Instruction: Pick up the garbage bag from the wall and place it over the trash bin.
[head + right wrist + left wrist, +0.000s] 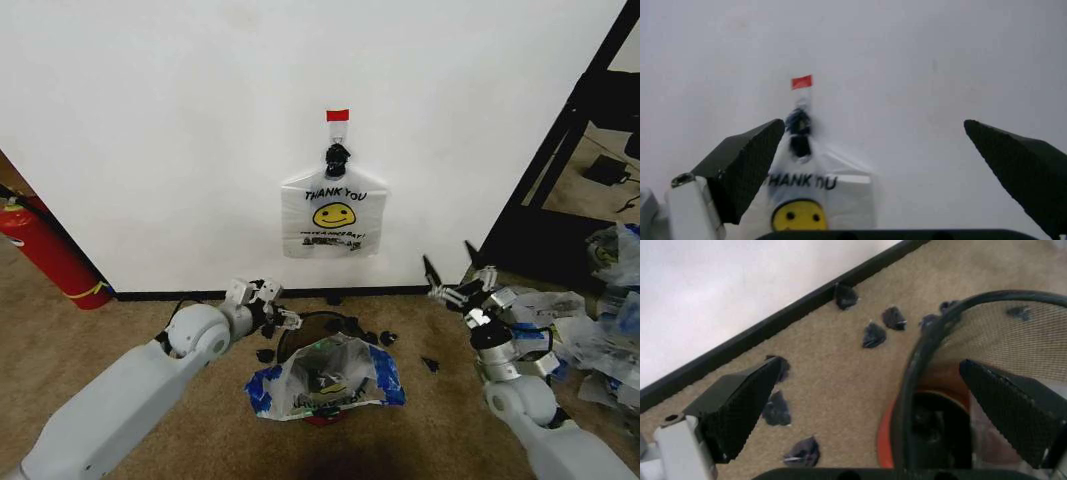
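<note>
Head view shows the left gripper [272, 318] wide open, low by the bin [325, 372]; the bag [333, 216] hangs on the wall [150, 130] hook; the right gripper [452, 282], open and empty, should go straight, pinching near the handles

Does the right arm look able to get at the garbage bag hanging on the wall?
Probably yes. The right gripper is open and faces the garbage bag on the wall, with nothing between them.
</note>
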